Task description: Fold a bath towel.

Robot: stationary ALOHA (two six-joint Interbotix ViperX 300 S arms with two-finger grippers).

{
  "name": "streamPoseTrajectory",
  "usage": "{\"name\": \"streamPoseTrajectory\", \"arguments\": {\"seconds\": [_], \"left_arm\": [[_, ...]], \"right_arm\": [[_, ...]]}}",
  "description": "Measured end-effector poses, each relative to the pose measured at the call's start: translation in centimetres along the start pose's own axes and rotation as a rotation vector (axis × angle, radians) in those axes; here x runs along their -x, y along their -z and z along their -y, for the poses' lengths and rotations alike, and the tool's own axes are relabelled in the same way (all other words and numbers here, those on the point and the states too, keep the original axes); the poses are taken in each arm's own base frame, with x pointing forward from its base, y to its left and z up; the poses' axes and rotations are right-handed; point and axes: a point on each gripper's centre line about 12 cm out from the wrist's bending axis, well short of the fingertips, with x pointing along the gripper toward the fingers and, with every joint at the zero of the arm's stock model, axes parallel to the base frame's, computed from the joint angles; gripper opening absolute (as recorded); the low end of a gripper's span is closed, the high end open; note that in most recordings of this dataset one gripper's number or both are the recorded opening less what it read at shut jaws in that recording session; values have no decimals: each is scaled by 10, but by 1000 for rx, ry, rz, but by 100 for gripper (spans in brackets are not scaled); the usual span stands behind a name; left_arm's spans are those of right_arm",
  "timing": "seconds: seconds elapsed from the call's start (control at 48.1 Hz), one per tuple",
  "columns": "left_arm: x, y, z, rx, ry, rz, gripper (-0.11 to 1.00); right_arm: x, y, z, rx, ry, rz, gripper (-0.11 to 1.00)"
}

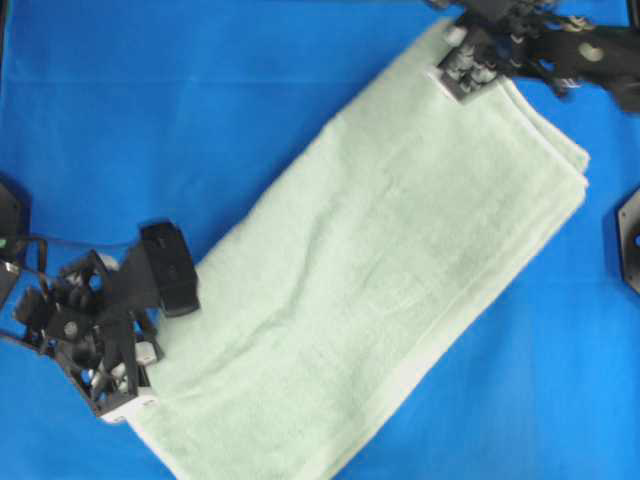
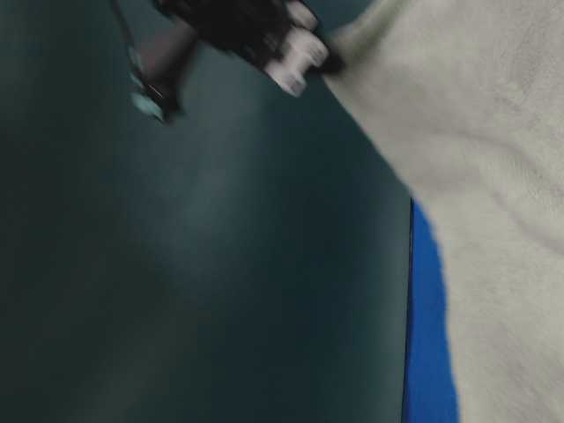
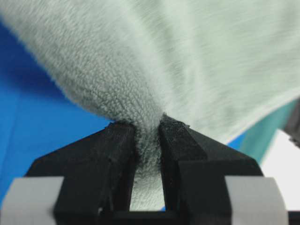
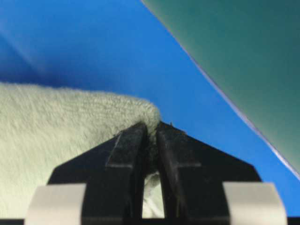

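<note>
- Lying slantwise across the blue counter, the towel runs from about 1 o'clock down to 7 o'clock in the overhead view, already doubled, with stacked edges showing at its 3 o'clock side.
- Left pincer sits at the towel's 7 o'clock corner; its wrist view shows the left pincer clenched on a bunched pinch of terry.
- Right pincer is at the 1 o'clock corner; the close view shows the right pincer clamped on the rounded fold edge of the towel.
- Handling, as a judgement: the cloth is soft and limp, with no stiffness of its own, so it will sag and drape between the two held corners and trail on the counter.
- Thick pile compresses in the jaws and gives good friction, so slipping looks unlikely; it is not fragile.
- For cloth it is probably fairly heavy, so a shallow pinch may creep out under a fast swing.
- Best hold, I judge, is at the corners or flat hems, catching every layer, since a pinch on the top layer alone would let the fold fall open.
- The table-level view is blurred; it shows towel hanging close to the lens, a gripper at the top, and a strip of blue against a dark teal backdrop.
</note>
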Motion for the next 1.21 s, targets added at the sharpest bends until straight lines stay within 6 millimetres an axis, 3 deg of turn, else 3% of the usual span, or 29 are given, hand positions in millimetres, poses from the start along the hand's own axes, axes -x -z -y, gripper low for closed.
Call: {"name": "streamPoseTrajectory", "arguments": {"seconds": [0.166,0.354,0.395,0.52,0.562,0.624,0.707,0.77,0.895,1.04,1.207], "left_arm": [[-19,28,-48,48,-104,-65,12],[-25,38,-66,61,-142,-86,13],[-25,38,-66,63,-143,-86,19],[-25,38,-66,64,-140,-82,58],[-25,37,-66,64,-136,-80,71],[-25,36,-65,58,-126,-72,83],[-26,35,-64,54,-118,-66,84],[-24,35,-63,42,-112,-63,83],[-13,30,-58,23,-94,-46,83],[10,19,-52,-27,-59,-3,83],[27,7,-54,-78,-30,56,83]], "right_arm": [[-42,-8,-9,59,-42,-10,10],[-57,-14,-17,94,-51,-10,10],[-57,-16,-16,94,-51,-6,10],[-57,-17,-15,91,-53,-1,10],[-57,-17,-15,91,-53,-1,17],[-57,-17,-14,91,-52,-2,38],[-58,-16,-12,89,-40,-13,60],[-56,-13,-9,87,-16,-33,69],[-36,-3,6,61,51,-79,64],[9,15,17,-11,64,-100,65],[56,44,16,-94,-24,-63,65]]}}
